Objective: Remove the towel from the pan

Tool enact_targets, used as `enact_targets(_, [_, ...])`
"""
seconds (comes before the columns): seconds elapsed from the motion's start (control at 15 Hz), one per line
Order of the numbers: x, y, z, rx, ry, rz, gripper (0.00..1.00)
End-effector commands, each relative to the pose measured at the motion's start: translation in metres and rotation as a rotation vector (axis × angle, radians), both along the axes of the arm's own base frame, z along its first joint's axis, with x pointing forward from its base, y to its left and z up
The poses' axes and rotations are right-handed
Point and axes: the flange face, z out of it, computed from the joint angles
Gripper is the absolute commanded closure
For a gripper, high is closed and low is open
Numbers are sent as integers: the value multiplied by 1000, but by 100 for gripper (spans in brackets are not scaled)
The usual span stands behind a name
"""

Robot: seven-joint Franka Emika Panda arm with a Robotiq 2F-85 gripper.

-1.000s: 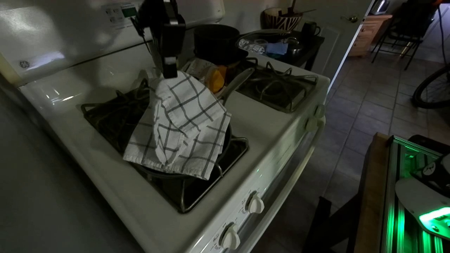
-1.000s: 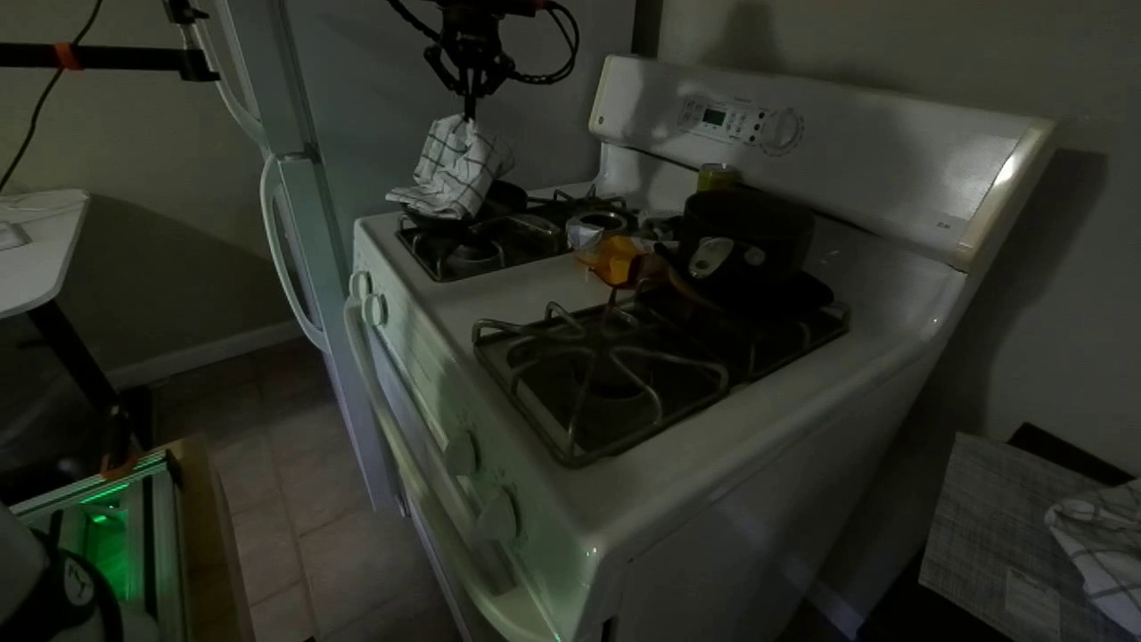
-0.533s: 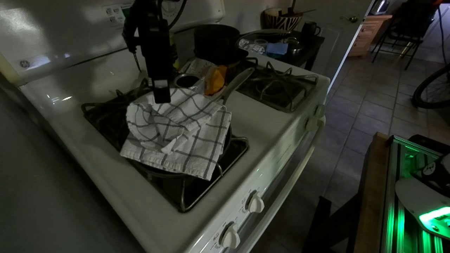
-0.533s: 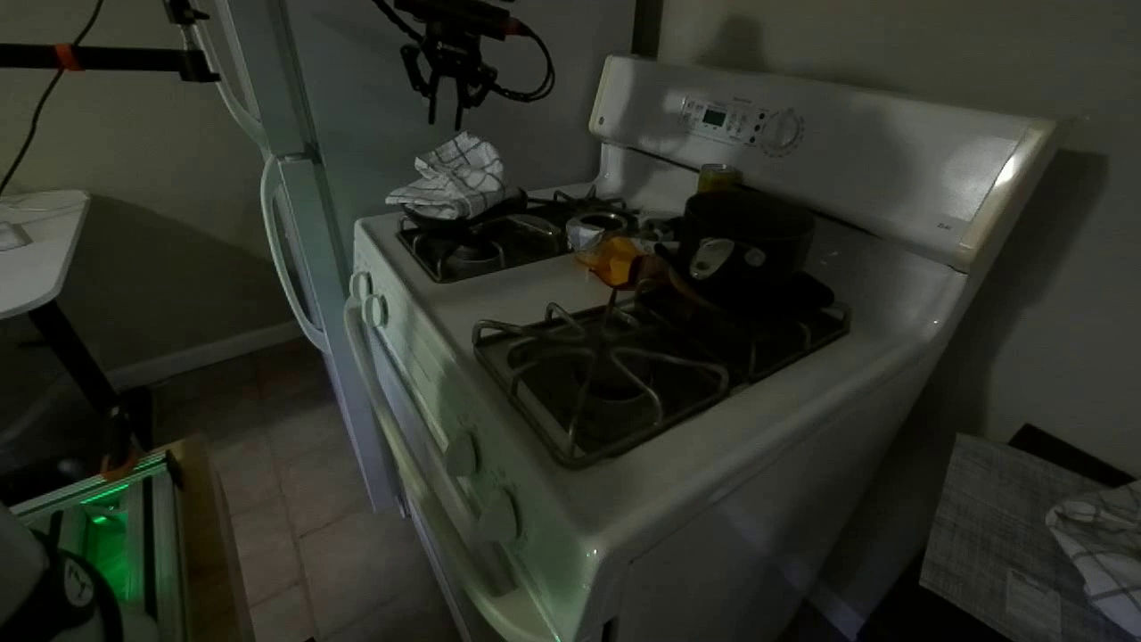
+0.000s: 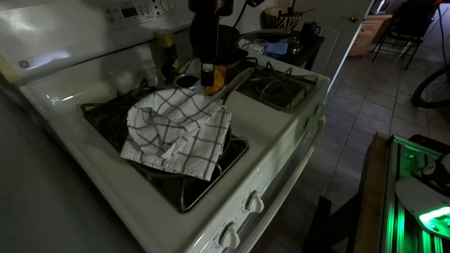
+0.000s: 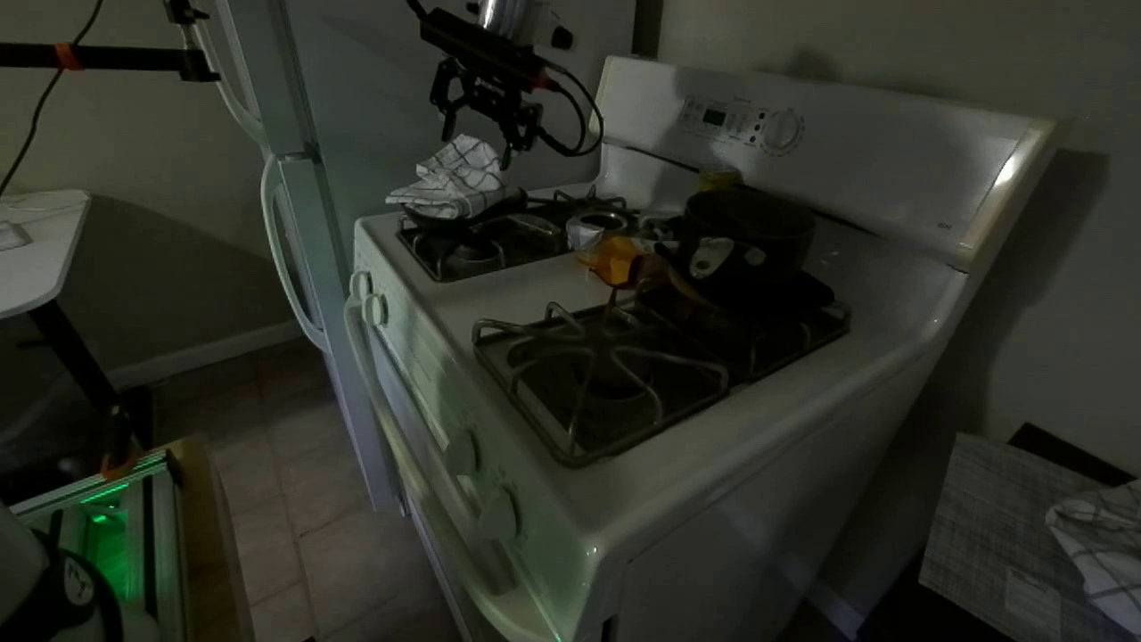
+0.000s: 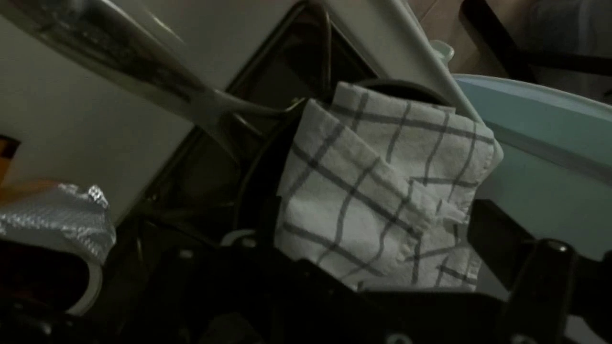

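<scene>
The white towel (image 5: pixel 177 128) with dark checked lines lies bunched over the pan (image 5: pixel 228 138), covering most of it. Its front edge hangs past the rim. The pan's handle (image 7: pixel 143 67) sticks out bare, and part of the dark rim shows beside the cloth in the wrist view. My gripper (image 6: pixel 477 150) is open just above the towel (image 6: pixel 456 178) in an exterior view, tilted, with its jaws spread wide. In the wrist view the towel shows between the two fingers, which appear apart from it. The pan's inside is mostly hidden.
Beside the pan stand a foil-topped can (image 6: pixel 593 230) and an orange packet (image 6: pixel 615 260). A dark pot (image 6: pixel 749 241) sits on the back burner. Near it is an iron grate (image 6: pixel 615 366). A refrigerator (image 6: pixel 383 116) stands close beyond the pan. Knobs (image 5: pixel 256 203) line the stove's front.
The gripper was shut on the lifted towel; it has opened and let go. The towel has sunk back onto the pan. The gripper has since shifted toward the pan's handle side and tilted.
</scene>
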Motion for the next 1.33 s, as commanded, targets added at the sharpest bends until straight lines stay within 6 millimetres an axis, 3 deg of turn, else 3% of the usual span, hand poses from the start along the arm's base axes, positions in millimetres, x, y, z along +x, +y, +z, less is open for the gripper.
enact_targets(0.0, [-20, -2, -35, 49, 10, -76, 0])
enact_targets(0.27, [-18, 2, -59, 122, -70, -195, 0])
enact_targets(0.53, [-17, -1, -66, 143, -95, -238, 0])
enact_targets(0.67, [-18, 7, -68, 156, -84, -223, 26])
enact_targets(0.93, [-21, 20, -63, 174, -91, -201, 58])
enact_targets(1.27, [-22, 15, -55, 197, -98, -227, 96])
